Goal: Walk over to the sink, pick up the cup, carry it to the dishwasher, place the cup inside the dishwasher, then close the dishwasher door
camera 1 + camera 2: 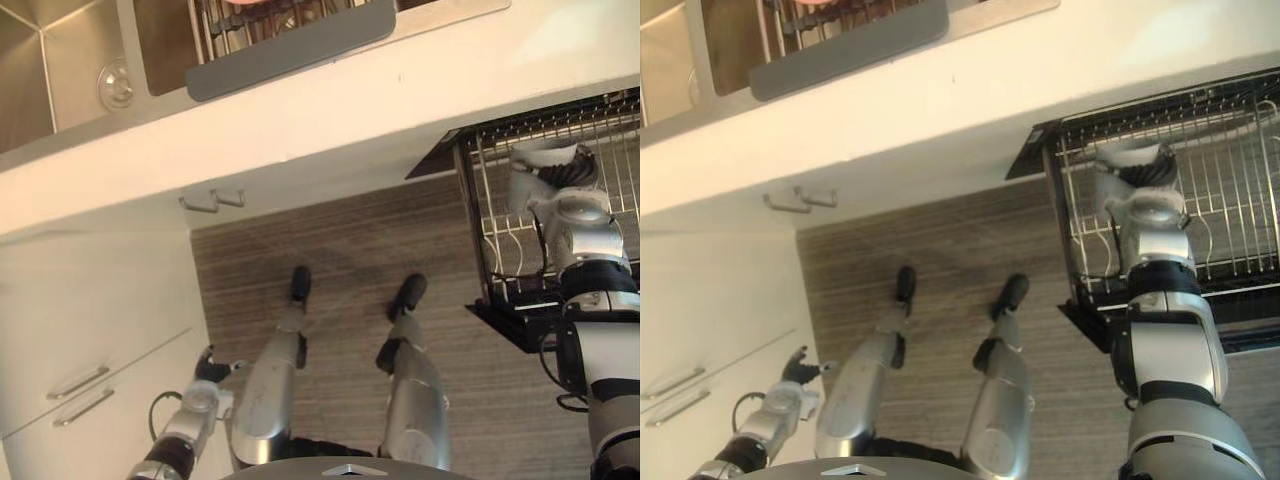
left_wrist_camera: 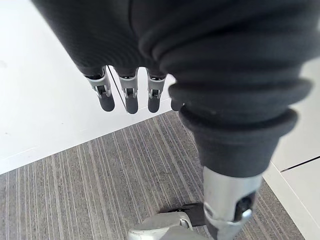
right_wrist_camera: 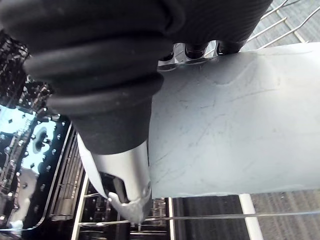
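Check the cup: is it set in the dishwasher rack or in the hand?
In the hand: the right hand grips the pale cup with fingers and thumb, above the rack.

Both head cameras look steeply down from above and share almost everything they see: the counter (image 1: 330,110) edge, the striped floor (image 1: 350,230), and the dishwasher rack (image 1: 1230,180) under the right hand (image 1: 572,172). The right wrist camera sits hard against that hand, with the cup (image 3: 240,125) right at its fingers and rack wires beyond. The left wrist camera looks along the left hand (image 2: 131,95) from very near, facing the floor and a white cabinet (image 2: 40,100).
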Controlling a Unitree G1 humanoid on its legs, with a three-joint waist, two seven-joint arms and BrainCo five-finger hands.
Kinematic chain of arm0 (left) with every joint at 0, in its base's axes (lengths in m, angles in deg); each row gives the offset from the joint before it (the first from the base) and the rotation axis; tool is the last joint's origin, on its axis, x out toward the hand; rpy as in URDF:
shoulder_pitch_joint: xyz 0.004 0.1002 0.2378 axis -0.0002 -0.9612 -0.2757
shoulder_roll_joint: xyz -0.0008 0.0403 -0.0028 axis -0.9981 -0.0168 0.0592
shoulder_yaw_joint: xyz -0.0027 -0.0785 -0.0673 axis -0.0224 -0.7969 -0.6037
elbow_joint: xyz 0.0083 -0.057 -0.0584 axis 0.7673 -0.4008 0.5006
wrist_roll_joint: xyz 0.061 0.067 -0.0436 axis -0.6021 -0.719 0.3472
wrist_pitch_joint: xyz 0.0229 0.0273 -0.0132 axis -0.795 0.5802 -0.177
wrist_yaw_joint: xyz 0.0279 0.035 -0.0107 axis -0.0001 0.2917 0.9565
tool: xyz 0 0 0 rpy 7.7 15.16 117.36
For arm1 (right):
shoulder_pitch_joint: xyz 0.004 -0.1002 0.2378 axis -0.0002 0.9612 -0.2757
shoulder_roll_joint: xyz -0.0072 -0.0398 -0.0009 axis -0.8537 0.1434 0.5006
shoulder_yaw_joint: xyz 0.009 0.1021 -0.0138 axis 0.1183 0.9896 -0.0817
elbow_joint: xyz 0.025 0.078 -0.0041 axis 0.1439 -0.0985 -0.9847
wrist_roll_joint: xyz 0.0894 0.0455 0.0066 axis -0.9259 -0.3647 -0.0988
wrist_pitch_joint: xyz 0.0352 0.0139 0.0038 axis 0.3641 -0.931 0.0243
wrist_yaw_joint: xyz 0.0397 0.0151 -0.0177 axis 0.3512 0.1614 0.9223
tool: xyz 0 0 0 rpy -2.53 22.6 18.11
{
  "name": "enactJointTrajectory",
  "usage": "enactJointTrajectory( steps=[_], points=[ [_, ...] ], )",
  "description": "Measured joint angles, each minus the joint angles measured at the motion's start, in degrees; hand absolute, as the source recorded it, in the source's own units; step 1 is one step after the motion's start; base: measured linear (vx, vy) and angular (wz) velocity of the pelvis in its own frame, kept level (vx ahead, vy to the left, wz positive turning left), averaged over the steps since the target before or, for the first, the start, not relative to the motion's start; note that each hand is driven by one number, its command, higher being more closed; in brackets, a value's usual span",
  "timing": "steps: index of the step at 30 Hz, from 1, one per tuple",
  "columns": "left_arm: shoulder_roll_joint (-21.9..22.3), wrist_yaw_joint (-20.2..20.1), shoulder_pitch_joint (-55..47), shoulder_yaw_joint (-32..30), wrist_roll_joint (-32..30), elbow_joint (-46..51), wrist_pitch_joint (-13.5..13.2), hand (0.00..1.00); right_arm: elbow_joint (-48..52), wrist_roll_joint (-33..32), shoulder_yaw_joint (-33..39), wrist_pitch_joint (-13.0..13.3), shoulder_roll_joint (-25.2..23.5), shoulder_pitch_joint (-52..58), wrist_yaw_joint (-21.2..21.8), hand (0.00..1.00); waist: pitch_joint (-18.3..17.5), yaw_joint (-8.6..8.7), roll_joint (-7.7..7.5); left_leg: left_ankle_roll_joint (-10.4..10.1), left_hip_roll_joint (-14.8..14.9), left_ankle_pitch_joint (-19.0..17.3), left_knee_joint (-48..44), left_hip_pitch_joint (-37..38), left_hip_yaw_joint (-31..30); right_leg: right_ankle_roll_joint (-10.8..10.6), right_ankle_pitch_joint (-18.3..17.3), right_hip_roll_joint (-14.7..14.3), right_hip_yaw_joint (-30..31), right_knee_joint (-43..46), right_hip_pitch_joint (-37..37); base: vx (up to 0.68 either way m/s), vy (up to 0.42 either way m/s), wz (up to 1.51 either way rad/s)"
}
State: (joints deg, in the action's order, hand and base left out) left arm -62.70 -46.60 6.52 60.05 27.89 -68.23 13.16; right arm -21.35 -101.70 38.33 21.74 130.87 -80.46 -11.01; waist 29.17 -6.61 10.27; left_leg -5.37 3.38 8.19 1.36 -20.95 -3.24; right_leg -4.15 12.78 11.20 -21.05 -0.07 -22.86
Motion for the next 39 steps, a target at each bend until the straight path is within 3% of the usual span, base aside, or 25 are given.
enactJointTrajectory(
  steps=[1, 2, 6, 9, 13, 16, 20, 23, 24, 25, 26, 28, 30, 32, 35, 39],
  points=[
    [0.01, 0.01, 0.0, 0.42, -0.19, 0.02, -0.02, 0.0, 0.91, 0.01, -0.45, 0.47, -0.17, -0.01, 0.58, 1.0, -0.01, 0.1, 0.01, 0.01, -0.03, 0.06, 0.0, 0.0, 0.0, 0.04, 0.03, 0.06, 0.0, 0.05, -0.01, -0.01, -0.032, 0.01],
    [0.15, 0.0, 0.01, 0.44, -0.54, 0.06, -0.02, 0.0, 1.14, 0.03, -0.53, 1.1, -0.42, -0.07, 0.72, 0.0, -0.02, 0.1, 0.03, 0.0, -0.04, 0.1, 0.0, 0.02, 0.0, 0.08, 0.06, 0.09, 0.0, 0.1, -0.02, -0.01, -0.035, 0.02],
    [1.28, -0.04, -0.02, 0.43, -1.13, 0.09, -0.1, 0.0, 1.29, 0.08, -0.87, 1.52, -0.45, -0.39, 1.31, 0.0, -0.4, -0.1, 0.6, 0.07, -0.17, 1.13, 1.35, 0.49, 0.04, 0.09, 0.04, 0.44, -0.35, 0.51, -0.08, -0.01, -0.029, 0.06],
    [1.48, 0.26, -0.04, 0.4, -1.88, 0.16, -0.9, 0.0, 1.67, -0.13, -1.18, 0.97, -0.45, -0.79, 4.13, 0.0, -0.54, -0.22, 0.8, 0.12, -0.19, 1.82, 2.53, 1.12, 0.06, 0.13, 0.02, 0.53, -0.34, 0.76, -0.09, 0.0, -0.038, 0.01],
    [1.49, 1.96, -0.25, 0.32, -3.47, 1.87, -1.52, 0.0, 3.02, -0.16, -3.13, -1.74, -0.45, -0.94, 7.75, 0.0, -0.61, 0.09, 0.91, 0.1, -0.14, 2.43, 3.01, 1.42, -0.19, 0.27, -0.08, 0.58, -0.91, 0.99, 0.23, 0.0, -0.049, 0.05],
    [1.49, 1.82, -0.29, 0.21, -3.38, 2.78, -0.42, 0.0, 3.01, -0.25, -3.21, -3.51, -0.46, -0.72, 7.96, 0.0, -0.61, 0.66, 0.91, 0.06, -0.03, 2.56, 3.07, 2.44, -0.82, 0.34, -0.41, 0.55, -1.69, 1.09, 1.65, 0.0, -0.056, 0.09],
    [1.61, 0.62, -1.67, -2.02, -2.59, 3.94, 0.2, 0.0, 5.89, -2.38, -0.55, -3.17, -1.83, 1.92, 5.61, 0.0, -0.58, 1.17, 0.85, -0.27, 0.08, 1.95, 3.42, 5.29, -0.95, 0.14, -1.35, 0.48, -2.02, 1.01, 4.69, 0.02, -0.054, 0.02],
    [1.62, -0.28, -5.18, -4.86, -0.98, 5.1, 0.05, 0.0, 16.9, -3.99, 9.06, 2.38, -8.16, 11.35, -0.73, 0.0, -0.82, 2.61, 0.1, -0.12, 0.16, 1.04, 3.46, 8.01, -0.72, -0.47, -1.84, 0.49, -2.1, 0.88, 7.55, 0.06, -0.058, -0.02],
    [1.68, -0.33, -7.12, -6.8, -0.66, 4.99, 0.08, 0.0, 23.63, -3.99, 12.49, 5.7, -12.24, 17.56, -3.85, 0.0, -1.3, 3.91, -0.95, -0.23, 0.29, 0.59, 3.46, 9.18, -0.33, -0.73, -2.09, 0.45, -2.19, 0.49, 8.9, 0.08, -0.043, -0.03],
    [1.65, -0.33, -7.53, -7.12, -0.53, 4.9, 0.12, 0.0, 25.07, -3.99, 13.02, 6.32, -13.15, 19.03, -4.39, 0.0, -1.56, 4.1, -1.24, -0.17, 0.33, 0.43, 3.46, 9.35, -0.07, -0.75, -2.16, 0.44, -2.17, 0.42, 9.06, 0.1, -0.036, -0.06],
    [1.72, -0.47, -9.52, -8.79, -0.52, 4.81, 0.2, 0.0, 29.81, -4.46, 14.94, 8.61, -16.89, 25.06, -5.92, 0.0, -3.49, 4.84, -2.59, 0.08, 0.65, -0.17, 3.46, 9.55, 1.47, -0.91, -2.44, 0.43, -1.94, 0.29, 9.14, 0.12, -0.026, -0.12],
    [1.87, -1.77, -11.82, -10.82, -0.43, 3.82, 0.52, 0.0, 35.53, -8.8, 17.78, 12.11, -22.85, 34.27, -6.24, 0.0, -6.31, 6.07, -4.58, 0.1, 1.3, -1.04, 3.46, 10.96, 3.99, -1.29, -2.95, 0.37, -1.67, -0.16, 10.5, 0.14, -0.022, -0.14],
    [2.75, -5.99, -13.46, -13.79, 2.74, 0.5, 2.71, 0.0, 41.71, -15.41, 20.47, 15.64, -29.95, 44.93, -4.06, 0.0, -10.26, 7.62, -6.46, 0.08, 1.88, -2.54, 3.45, 14.1, 7.1, -1.62, -3.93, 0.28, -1.25, -0.35, 13.12, 0.14, -0.009, -0.23],
    [4.29, -8.0, -14.04, -17.37, 4.73, -2.0, 4.22, 0.0, 47.13, -16.02, 21.52, 17.62, -34.11, 51.49, -2.96, 0.0, -12.94, 8.48, -6.94, 0.05, 2.24, -3.85, 3.44, 16.4, 9.19, -1.9, -4.6, 0.14, -0.45, -0.38, 15.2, 0.11, 0.006, -0.3],
    [5.28, -9.95, -14.89, -20.95, 6.84, -3.67, 6.45, 0.0, 55.11, -16.32, 21.82, 18.37, -37.92, 57.1, -2.64, 0.0, -16.83, 9.72, -6.86, -0.08, 3.1, -4.86, 3.1, 20.57, 13.02, -2.39, -5.62, -0.28, 0.36, -0.5, 18.49, 0.15, 0.004, -0.26],
    [5.95, -10.44, -15.47, -22.23, 8.6, -4.29, 7.62, 0.0, 62.88, -19.4, 21.42, 19.6, -41.21, 57.7, 0.54, 0.0, -20.02, 10.05, -6.53, -0.39, 3.26, -5.8, 3.08, 23.75, 14.42, -2.65, -6.15, -0.59, 1.5, -0.98, 21.14, 0.09, -0.006, -0.16]
  ],
)
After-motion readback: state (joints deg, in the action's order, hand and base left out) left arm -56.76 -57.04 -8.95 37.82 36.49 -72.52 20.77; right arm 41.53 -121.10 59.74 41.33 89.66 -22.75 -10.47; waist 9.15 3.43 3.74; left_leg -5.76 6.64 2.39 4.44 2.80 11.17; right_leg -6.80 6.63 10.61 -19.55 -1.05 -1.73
